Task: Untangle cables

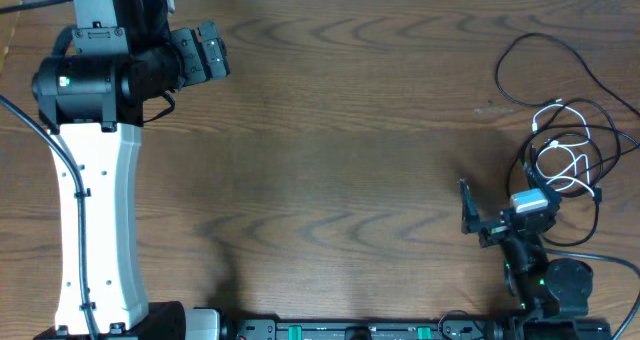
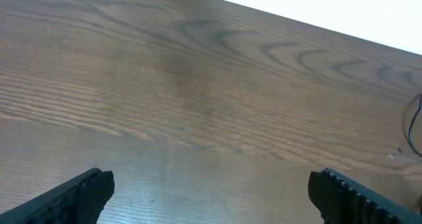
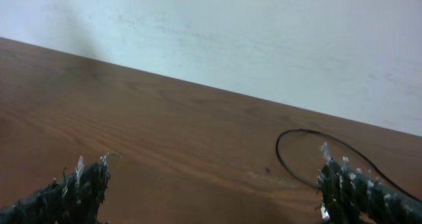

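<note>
The cables lie tangled at the table's right side in the overhead view. A black cable (image 1: 548,42) makes a wide loop toward the far edge. Another black cable (image 1: 600,160) coils around a short white cable (image 1: 566,160). My right gripper (image 1: 500,208) is open, just left of the tangle and holding nothing. In the right wrist view its fingers (image 3: 211,191) are wide apart, and the black loop (image 3: 290,171) lies ahead by the right finger. My left gripper (image 1: 220,52) is open and empty at the far left, well away from the cables. Its wrist view (image 2: 211,197) shows bare wood between the fingers.
The brown wooden table (image 1: 340,150) spreads between the two arms. The left arm's white link (image 1: 95,220) runs along the left side. A sliver of black cable (image 2: 415,125) shows at the left wrist view's right edge. A pale wall (image 3: 264,33) stands beyond the far edge.
</note>
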{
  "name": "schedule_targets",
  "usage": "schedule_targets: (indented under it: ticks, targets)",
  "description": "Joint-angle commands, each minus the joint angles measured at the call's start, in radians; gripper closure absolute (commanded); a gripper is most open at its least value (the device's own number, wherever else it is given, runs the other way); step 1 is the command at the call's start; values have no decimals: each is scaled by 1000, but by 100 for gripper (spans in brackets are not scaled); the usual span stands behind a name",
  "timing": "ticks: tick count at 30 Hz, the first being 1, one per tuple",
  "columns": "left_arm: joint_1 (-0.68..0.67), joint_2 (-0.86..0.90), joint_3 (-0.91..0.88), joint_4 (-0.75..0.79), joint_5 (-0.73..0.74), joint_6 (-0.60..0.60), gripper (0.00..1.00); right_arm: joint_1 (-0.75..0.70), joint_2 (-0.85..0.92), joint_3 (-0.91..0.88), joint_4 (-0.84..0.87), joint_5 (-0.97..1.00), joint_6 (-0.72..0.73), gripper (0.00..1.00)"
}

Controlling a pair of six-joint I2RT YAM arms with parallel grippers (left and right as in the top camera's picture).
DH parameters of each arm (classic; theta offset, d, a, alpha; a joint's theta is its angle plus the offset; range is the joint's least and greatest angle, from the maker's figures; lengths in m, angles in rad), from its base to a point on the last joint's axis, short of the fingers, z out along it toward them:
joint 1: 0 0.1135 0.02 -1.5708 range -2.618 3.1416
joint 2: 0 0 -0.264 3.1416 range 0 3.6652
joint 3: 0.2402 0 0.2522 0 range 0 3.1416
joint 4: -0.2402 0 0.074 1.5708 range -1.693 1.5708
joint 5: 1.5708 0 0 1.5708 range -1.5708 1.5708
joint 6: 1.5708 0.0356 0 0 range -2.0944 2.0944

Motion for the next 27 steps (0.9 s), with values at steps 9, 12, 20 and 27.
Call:
schedule_targets:
  ticks: [9,12,20,27]
  targets:
    - [-1,4,10,-3,-4,14,0,5,-67,-88,-1,16,-8,1]
    - [-1,4,10,-3,-4,14,0,5,-67,-88,-1,15,-7,1]
    - [-1,4,10,-3,-4,14,0,3,-66,-87,-1,15,-7,1]
    - [-1,4,10,-3,-4,14,0,3,-66,-87,-1,15,-7,1]
